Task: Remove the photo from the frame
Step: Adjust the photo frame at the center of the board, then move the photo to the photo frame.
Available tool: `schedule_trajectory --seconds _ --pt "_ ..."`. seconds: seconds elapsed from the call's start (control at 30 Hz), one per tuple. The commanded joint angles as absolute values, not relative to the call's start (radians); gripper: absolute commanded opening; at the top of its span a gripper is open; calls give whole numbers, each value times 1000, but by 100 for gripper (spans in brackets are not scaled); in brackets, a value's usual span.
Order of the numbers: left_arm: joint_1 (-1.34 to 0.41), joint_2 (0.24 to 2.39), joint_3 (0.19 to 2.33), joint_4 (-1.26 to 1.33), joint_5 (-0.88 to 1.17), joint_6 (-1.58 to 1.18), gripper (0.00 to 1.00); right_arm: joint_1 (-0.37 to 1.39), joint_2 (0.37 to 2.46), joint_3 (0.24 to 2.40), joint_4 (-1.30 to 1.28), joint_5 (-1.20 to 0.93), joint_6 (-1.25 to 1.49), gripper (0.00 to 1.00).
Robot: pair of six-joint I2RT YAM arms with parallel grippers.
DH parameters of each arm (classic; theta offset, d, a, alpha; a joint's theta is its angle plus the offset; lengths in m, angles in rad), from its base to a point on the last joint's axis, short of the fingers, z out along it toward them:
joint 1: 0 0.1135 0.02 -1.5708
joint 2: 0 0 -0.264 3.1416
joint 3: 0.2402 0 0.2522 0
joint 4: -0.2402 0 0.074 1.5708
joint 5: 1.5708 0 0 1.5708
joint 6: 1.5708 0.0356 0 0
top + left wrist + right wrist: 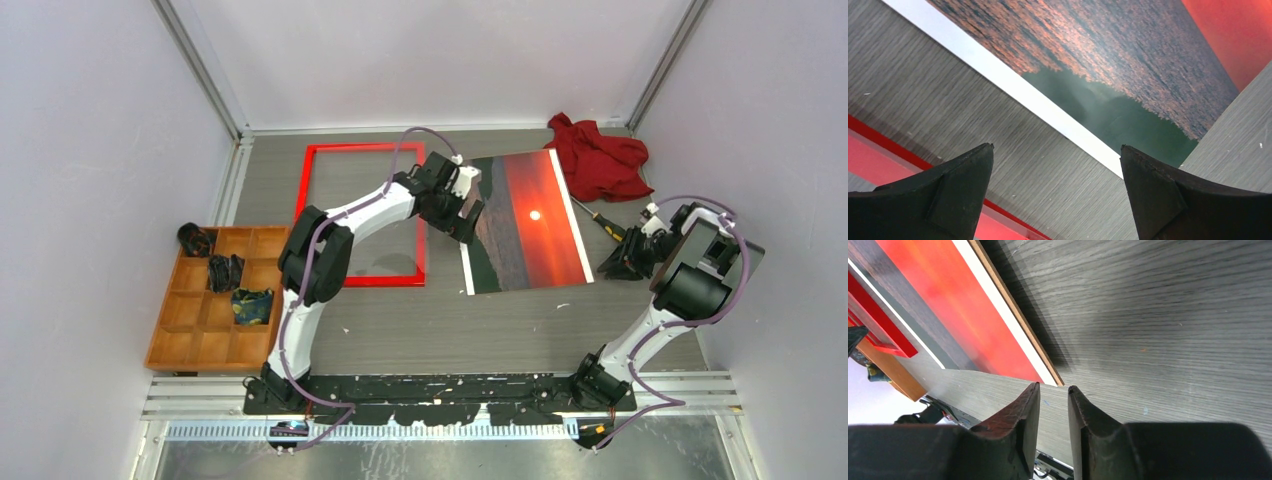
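Photo [525,220] lies flat beside the frame [362,281], bare surface [443,270] between; left gripper [1057,150] spread above that gap, right gripper [1054,389] nearly pressed together by the photo's corner.

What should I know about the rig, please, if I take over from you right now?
Left end effector: open, empty, over the left edge of the photo.
Right end effector: nearly shut, empty, by the photo's near right corner.
Photo: flat on the table, right of the frame, apart from it.
Done: photo is out.
Left: probably opening the right gripper and moving it in to the photo's right edge.
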State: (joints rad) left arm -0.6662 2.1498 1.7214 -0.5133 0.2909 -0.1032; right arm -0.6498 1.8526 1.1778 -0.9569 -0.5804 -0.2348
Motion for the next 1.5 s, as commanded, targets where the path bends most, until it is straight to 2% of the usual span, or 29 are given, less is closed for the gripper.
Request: schedule_trajectory --seconds 0.0,0.3,0.5,0.73,1.07,1.47 --pt "-670 2164 1759 -511 340 -142 100 -636 1804 1184 -954 -590 -246 35" --pt "-669 2150 1720 -479 376 -175 100 -487 1692 1204 -903 -597 -271 53" --pt "-659 2149 1701 -427 444 -201 100 -408 1675 1262 -866 -571 -238 60" --pt "-658 2169 1714 -433 463 -220 100 -392 1763 1322 -829 -589 -183 61" --pt "-659 2157 1652 -391 492 -257 100 -388 1763 1221 -836 -545 -292 61" --pt "-659 2150 1600 -344 519 -291 98 -391 1789 1213 -824 -500 -296 61"
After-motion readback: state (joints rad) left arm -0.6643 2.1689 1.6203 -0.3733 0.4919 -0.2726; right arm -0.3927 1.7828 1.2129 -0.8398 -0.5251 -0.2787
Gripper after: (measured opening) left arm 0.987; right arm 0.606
